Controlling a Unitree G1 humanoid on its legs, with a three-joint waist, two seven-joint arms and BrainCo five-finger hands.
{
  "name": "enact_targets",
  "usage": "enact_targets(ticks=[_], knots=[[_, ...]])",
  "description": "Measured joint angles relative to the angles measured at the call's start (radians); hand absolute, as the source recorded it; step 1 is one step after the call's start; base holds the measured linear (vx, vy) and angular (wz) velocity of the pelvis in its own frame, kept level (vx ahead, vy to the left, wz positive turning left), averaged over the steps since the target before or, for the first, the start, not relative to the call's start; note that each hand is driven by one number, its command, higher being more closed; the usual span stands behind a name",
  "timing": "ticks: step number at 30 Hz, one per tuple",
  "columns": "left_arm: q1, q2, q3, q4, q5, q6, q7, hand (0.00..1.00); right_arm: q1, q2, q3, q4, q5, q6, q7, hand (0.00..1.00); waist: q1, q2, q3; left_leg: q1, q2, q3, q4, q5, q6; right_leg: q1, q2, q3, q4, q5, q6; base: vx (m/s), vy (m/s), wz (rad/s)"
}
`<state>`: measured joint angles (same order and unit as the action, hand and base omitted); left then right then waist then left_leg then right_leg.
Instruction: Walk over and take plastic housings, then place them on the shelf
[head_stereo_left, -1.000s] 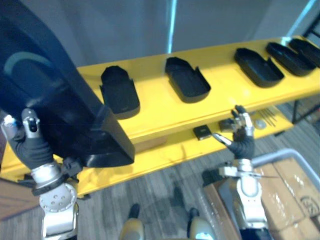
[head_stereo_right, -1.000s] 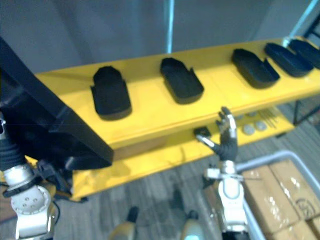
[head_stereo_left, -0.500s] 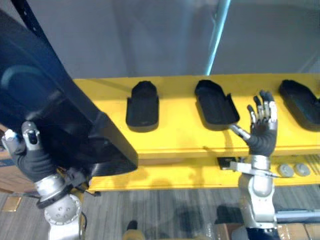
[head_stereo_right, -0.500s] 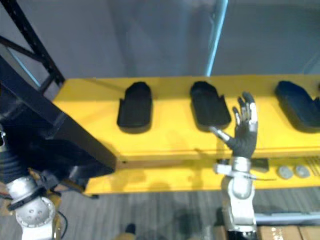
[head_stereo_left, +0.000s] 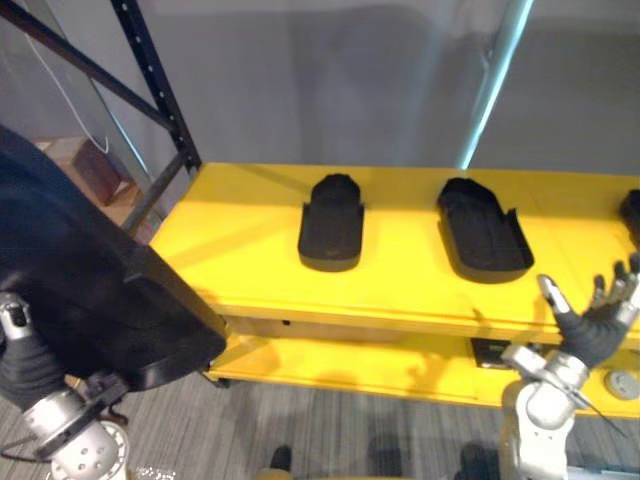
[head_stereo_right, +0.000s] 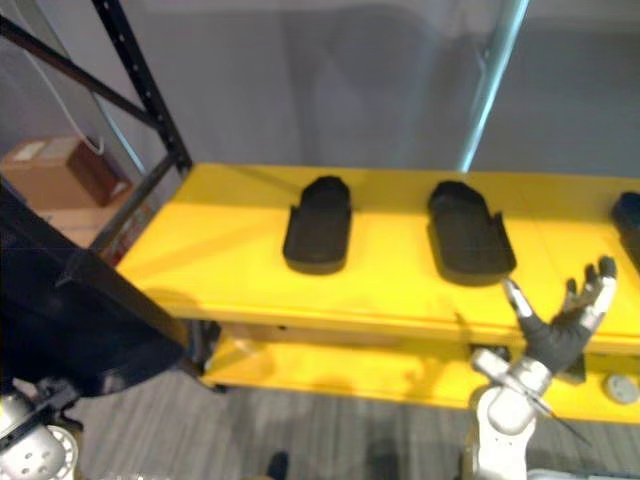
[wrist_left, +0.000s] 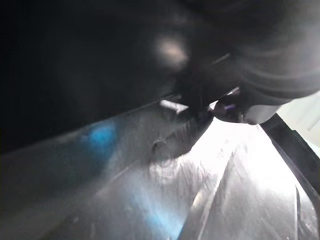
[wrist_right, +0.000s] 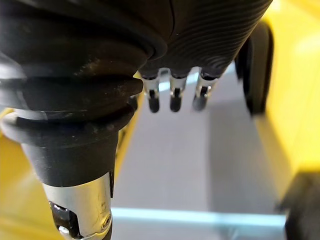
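Nearest, at lower left, the carried housing (head_stereo_left: 100, 290), a large black plastic shell, sits against the left hand (head_stereo_left: 22, 365) at its near end; whether that hand is clasped round it cannot be told. The shell is judged stiff, light for its bulk and smooth enough to slip, so its raised rim looks the better hold. The right hand (head_stereo_left: 592, 332), empty with fingers spread, hangs just before the front edge of the yellow shelf (head_stereo_left: 250, 270), towards its right end. Farther back, a shelved housing (head_stereo_left: 332, 222) and its neighbour (head_stereo_left: 483, 228) lie apart, side by side, mid-shelf.
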<state>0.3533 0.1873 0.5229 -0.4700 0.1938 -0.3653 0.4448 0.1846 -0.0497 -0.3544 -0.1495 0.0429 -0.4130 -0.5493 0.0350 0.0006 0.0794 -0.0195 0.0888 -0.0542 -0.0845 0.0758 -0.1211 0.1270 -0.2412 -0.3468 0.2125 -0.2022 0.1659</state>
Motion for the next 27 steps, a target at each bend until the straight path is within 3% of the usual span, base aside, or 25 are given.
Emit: enact_targets(ticks=[4, 8, 12, 16, 22, 27], knots=[[-0.007, 0.202, 0.008, 0.084, 0.094, 0.101, -0.068, 1.0, 0.013, -0.02, -0.033, 0.132, 0.003, 0.042, -0.03, 0.0, -0.02, 0.02, -0.013, 0.006, 0.012, 0.109, 0.0, 0.01, 0.001, -0.012, -0.011, 0.022, 0.001, 0.014, -0.002, 0.0, 0.032, -0.11], [-0.147, 0.452, 0.01, 0.35, 0.079, 0.259, -0.128, 1.0, 0.094, -0.021, -0.031, 0.258, 0.004, 0.048, -0.033, 0.0, -0.039, 0.042, -0.012, 0.016, 0.016, 0.189, -0.002, 0.008, 0.003, -0.039, -0.019, 0.073, 0.0, 0.032, -0.006, 0.0, 0.045, -0.32], [-0.252, 0.54, -0.017, 0.457, 0.048, 0.328, -0.189, 1.0, 0.135, -0.036, -0.034, 0.354, 0.005, 0.046, -0.032, 0.0, -0.054, 0.035, -0.014, 0.016, 0.023, 0.228, -0.002, 0.005, 0.006, -0.057, -0.017, 0.097, -0.007, 0.041, -0.001, -0.01, 0.01, -0.22], [-0.383, 0.631, -0.118, 0.607, 0.037, 0.401, -0.268, 1.0, 0.155, -0.071, -0.036, 0.497, 0.045, 0.053, 0.005, 0.0, -0.065, 0.037, -0.011, 0.016, 0.026, 0.27, -0.003, -0.001, 0.002, -0.073, -0.017, 0.129, -0.02, 0.047, 0.004, -0.01, 0.018, -0.2], [-0.587, 0.695, -0.23, 0.774, -0.072, 0.469, -0.353, 1.0, 0.163, -0.101, -0.024, 0.67, 0.091, 0.15, 0.133, 0.0, -0.072, 0.025, -0.003, -0.013, 0.029, 0.279, -0.003, 0.01, -0.003, -0.108, -0.008, 0.162, -0.025, 0.071, -0.015, 0.0, 0.012, -0.05], [-0.715, 0.711, -0.271, 0.919, -0.068, 0.524, -0.359, 1.0, 0.147, -0.103, -0.014, 0.793, 0.114, 0.176, 0.215, 0.0, -0.079, 0.002, 0.02, -0.05, 0.034, 0.286, 0.003, 0.047, -0.011, -0.153, 0.003, 0.194, -0.019, 0.081, -0.028, 0.0, 0.013, 0.05]])
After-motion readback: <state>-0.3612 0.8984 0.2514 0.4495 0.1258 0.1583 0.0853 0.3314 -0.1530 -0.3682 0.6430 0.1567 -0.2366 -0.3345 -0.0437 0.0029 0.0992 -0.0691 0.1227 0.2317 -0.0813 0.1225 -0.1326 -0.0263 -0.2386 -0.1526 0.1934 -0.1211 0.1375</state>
